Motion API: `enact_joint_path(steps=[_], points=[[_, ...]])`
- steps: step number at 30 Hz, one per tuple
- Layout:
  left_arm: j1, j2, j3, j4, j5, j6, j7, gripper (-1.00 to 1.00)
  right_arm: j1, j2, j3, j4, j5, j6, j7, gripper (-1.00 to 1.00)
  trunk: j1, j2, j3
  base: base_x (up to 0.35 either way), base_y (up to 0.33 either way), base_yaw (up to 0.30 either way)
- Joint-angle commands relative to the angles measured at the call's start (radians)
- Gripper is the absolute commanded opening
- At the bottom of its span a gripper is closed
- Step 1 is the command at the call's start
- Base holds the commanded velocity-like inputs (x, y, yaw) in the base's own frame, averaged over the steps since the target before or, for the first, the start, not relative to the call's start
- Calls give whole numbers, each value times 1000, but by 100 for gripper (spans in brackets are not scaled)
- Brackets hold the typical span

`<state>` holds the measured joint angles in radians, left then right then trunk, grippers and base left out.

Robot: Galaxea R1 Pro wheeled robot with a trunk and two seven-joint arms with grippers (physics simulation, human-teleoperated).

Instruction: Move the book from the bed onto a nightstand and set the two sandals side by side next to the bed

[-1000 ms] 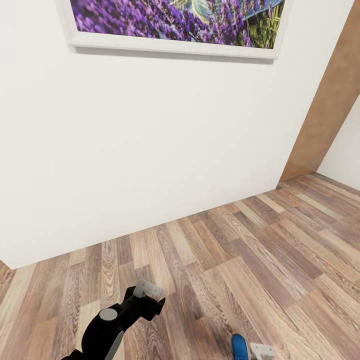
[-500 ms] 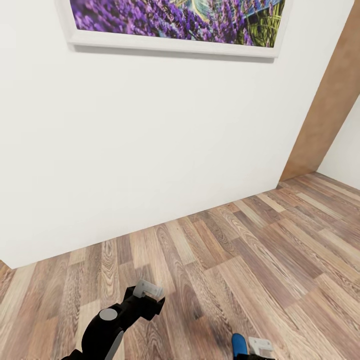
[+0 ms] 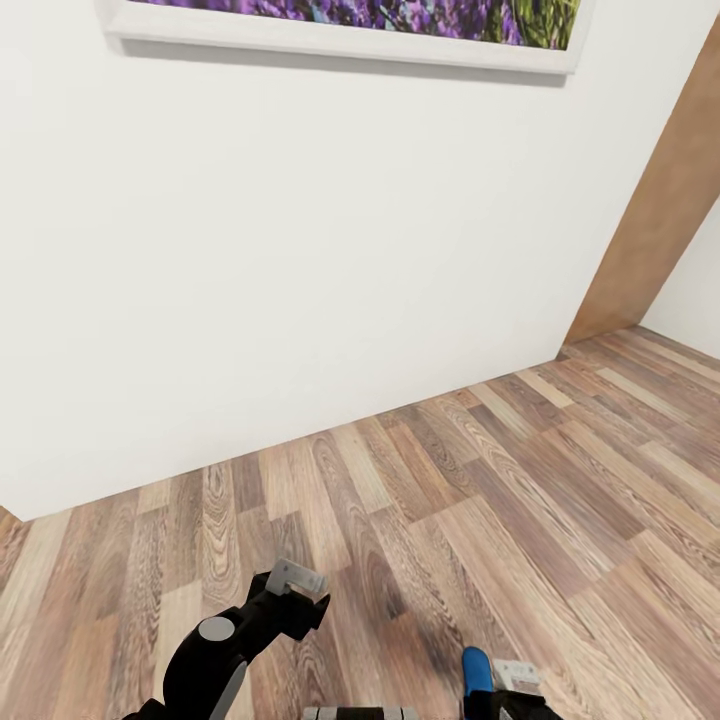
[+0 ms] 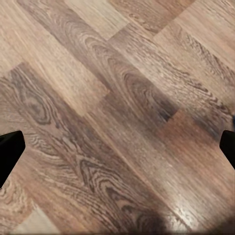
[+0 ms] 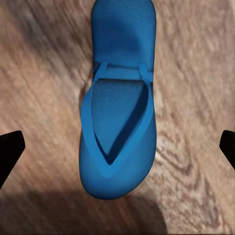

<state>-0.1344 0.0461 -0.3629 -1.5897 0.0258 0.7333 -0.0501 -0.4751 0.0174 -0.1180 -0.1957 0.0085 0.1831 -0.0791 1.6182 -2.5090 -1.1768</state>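
Your right gripper [image 5: 117, 147] has its fingers [image 5: 10, 152] spread wide apart, and you can see just their dark tips at the two sides of the right wrist view. Between them, lower down, a bright blue sandal [image 5: 120, 112] lies flat on the wood floor [image 5: 196, 98] with its straps facing up. The fingers are not touching it. In the head view the same sandal [image 3: 477, 672] peeks out at the bottom edge, right beside the right gripper [image 3: 512, 682]. Your left gripper [image 4: 117, 147] also has its fingers [image 4: 9, 152] wide open, with bare brown floor planks [image 4: 117, 98] under them and nothing held. In the head view the left gripper [image 3: 295, 585] sticks out from the black left arm [image 3: 215, 655] over the floor [image 3: 450, 500], well apart from the sandal. Past the floor stands a plain white wall [image 3: 300, 250]. A picture with purple flowers in a white frame [image 3: 340, 35] hangs high on that wall. A brown wooden strip [image 3: 655, 210] runs up beside the wall on the right.
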Motion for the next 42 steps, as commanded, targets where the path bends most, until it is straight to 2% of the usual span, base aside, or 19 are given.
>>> enact_joint_path(steps=[1,10,37,42], points=[[-1,1,-1,-1,2,5,-1,100,0,1,-6,-2,1,6,-2,100,0,-1,-5,0,0,0],[-1,1,-1,-1,2,5,0,100,-10,2,-6,-2,1,13,-2,100,4,-3,-40,0,0,0],[-1,1,-7,-1,0,-8,0,100,-48,3,-6,-2,0,20,-2,100,4,-3,-40,0,0,0],[-1,1,-8,-1,-1,-9,0,100,-62,3,-6,-2,0,39,-2,100,7,-4,-59,0,0,0]])
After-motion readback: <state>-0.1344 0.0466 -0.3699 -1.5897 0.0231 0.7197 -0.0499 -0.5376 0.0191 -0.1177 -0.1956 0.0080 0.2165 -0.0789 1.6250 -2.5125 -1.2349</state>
